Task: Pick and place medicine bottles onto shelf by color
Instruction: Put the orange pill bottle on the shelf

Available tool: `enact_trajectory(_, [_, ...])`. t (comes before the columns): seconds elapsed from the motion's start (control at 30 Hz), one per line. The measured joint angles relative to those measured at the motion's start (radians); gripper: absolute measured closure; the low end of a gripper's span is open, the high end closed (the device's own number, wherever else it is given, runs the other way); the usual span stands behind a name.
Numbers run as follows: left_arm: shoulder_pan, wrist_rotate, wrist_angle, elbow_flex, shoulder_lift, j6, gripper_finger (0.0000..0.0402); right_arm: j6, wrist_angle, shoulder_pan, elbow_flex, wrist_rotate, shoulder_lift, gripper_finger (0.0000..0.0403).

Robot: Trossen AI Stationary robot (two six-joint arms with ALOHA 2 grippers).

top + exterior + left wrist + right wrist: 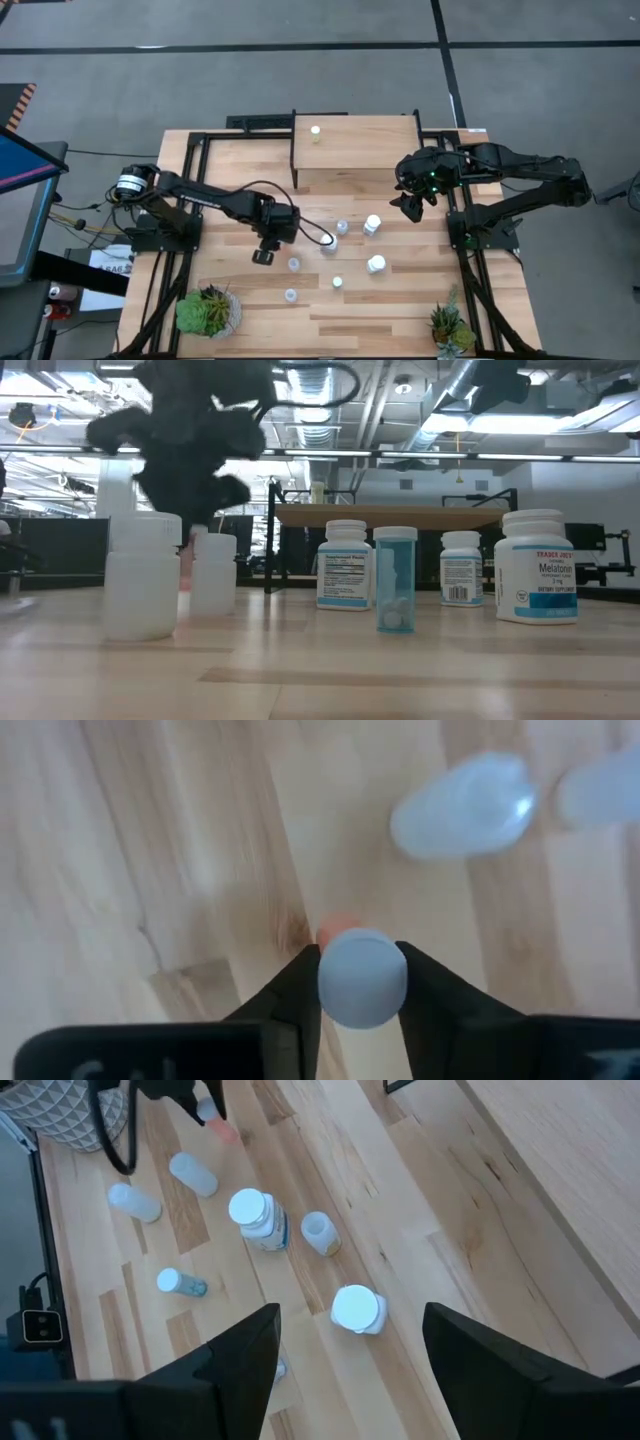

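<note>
From above: one small bottle (315,131) on the shelf (355,155), seven or so on the table (400,300). Left wrist: left gripper (362,982) clamped on an orange-bodied bottle (362,977). Right wrist: right gripper (350,1342) spread, empty, over six bottles.

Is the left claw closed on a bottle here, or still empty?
Closed on one. In the left wrist view the left claw has a finger against each side of a white-capped bottle, orange showing beneath the cap.
</note>
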Motion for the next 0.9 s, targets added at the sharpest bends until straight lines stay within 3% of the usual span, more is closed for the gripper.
enact_trajectory(0.23, [0.092,0.035,-0.156,0.232,0.000,0.099,0.0305,0.000,0.000,0.000,0.000,0.000,0.000,0.0132])
enact_trajectory(0.57, [0.325,-0.052,-0.279,0.596,0.014,0.160,0.0319,0.000,0.013,0.000,0.000,0.000,0.000,0.0132])
enact_trajectory(0.9, [0.512,-0.062,-0.430,0.880,0.220,0.188,0.0304,0.002,0.019,0.004,0.000,-0.001,0.000,0.0132])
